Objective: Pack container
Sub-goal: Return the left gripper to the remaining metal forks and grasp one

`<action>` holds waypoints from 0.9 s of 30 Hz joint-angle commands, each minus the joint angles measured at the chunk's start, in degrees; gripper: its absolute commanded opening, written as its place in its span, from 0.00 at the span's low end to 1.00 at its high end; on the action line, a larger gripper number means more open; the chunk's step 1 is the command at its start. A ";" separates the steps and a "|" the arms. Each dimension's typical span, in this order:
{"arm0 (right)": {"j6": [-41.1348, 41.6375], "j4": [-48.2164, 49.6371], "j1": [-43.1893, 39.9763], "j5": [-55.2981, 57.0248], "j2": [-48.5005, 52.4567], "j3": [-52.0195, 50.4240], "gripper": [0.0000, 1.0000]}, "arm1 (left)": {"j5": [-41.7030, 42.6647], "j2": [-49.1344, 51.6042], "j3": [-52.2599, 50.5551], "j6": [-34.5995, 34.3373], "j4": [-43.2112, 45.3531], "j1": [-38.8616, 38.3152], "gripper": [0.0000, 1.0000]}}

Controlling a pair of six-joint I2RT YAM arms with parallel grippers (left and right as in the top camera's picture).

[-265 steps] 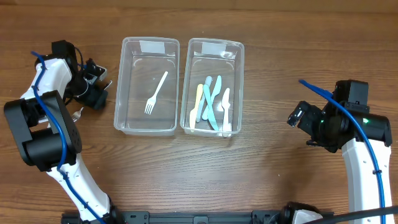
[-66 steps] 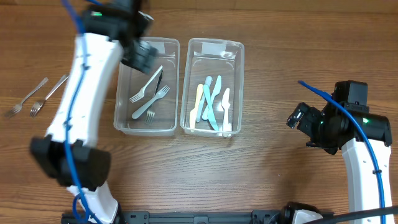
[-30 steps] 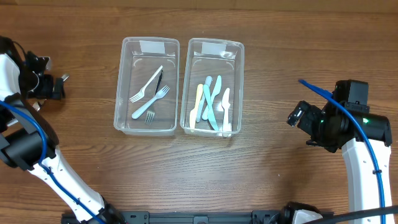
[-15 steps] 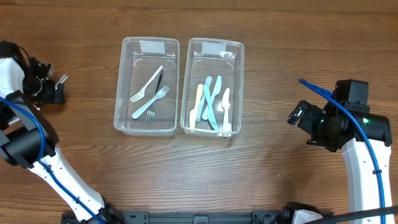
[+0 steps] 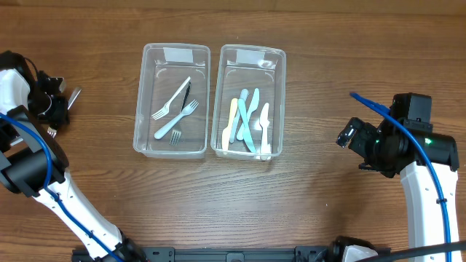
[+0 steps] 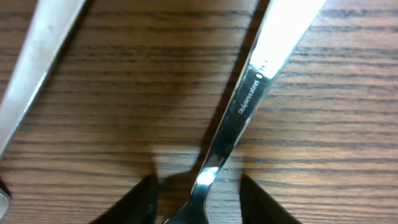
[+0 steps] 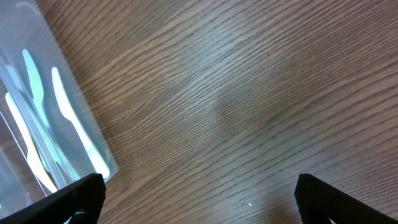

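Note:
My left gripper (image 5: 51, 108) is at the far left edge of the table, low over two metal forks. In the left wrist view its fingers (image 6: 199, 202) are open and straddle the neck of one metal fork (image 6: 249, 106). A second metal fork (image 6: 28, 74) lies just to the left of it. The left clear container (image 5: 143, 109) holds three forks (image 5: 175, 109). The right clear container (image 5: 278, 94) holds several pastel plastic knives (image 5: 247, 120). My right gripper (image 5: 349, 136) is open and empty above bare table to the right of the containers (image 7: 208, 205).
The two containers stand side by side at the back middle. A corner of the right container with the knives (image 7: 56, 124) shows in the right wrist view. One fork handle's tip (image 5: 73, 94) sticks out beside the left gripper.
The left arm left the left container, where it had added forks, and went to the far left. In the last second its gripper was closing over the metal forks. The right arm has not moved.

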 commanded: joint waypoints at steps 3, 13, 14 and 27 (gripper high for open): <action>-0.39 0.37 0.31 0.52 0.07 0.22 1.00 | 1.29 0.98 -0.85 -0.13 -0.87 0.26 0.21; -0.37 0.66 0.31 0.94 0.07 0.22 1.00 | 1.29 0.98 -0.85 -0.35 -1.18 0.13 0.07; -0.37 0.66 0.31 0.94 0.07 0.22 1.00 | 1.29 0.92 -0.83 -1.20 -0.92 0.13 0.04; -0.37 0.83 0.31 0.92 0.07 0.22 1.00 | 1.22 -13.00 -0.28 -6.25 -1.09 -3.10 0.04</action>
